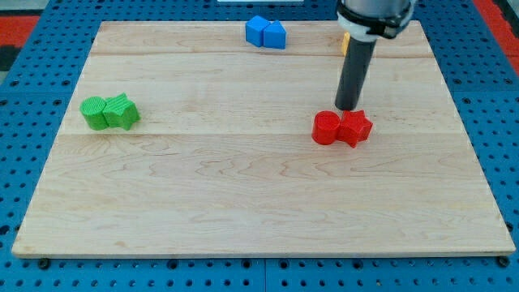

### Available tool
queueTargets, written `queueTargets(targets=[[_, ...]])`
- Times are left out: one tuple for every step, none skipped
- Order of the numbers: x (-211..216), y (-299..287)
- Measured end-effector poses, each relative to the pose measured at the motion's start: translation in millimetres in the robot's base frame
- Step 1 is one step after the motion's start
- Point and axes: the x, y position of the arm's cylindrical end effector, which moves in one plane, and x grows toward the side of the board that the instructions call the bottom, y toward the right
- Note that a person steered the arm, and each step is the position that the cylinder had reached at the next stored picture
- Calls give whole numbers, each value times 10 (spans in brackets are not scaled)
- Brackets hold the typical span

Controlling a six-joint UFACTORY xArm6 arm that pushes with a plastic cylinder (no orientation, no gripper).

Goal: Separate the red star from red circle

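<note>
A red circle [326,127] and a red star [355,127] lie touching side by side on the wooden board [243,186], right of centre, the circle on the view's left. My tip [347,109] stands just above the pair, close to the seam between them, at their upper edge. The dark rod rises from there toward the view's top.
Two green blocks [109,112] sit touching at the view's left. Two blue blocks [266,33] sit touching at the top centre. A yellow or orange block [345,42] shows partly behind the rod at the top. Blue pegboard surrounds the board.
</note>
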Motion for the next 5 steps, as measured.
queueTargets(targets=[[-4,-541],[197,-563],[194,-318],[267,-136],[337,0]])
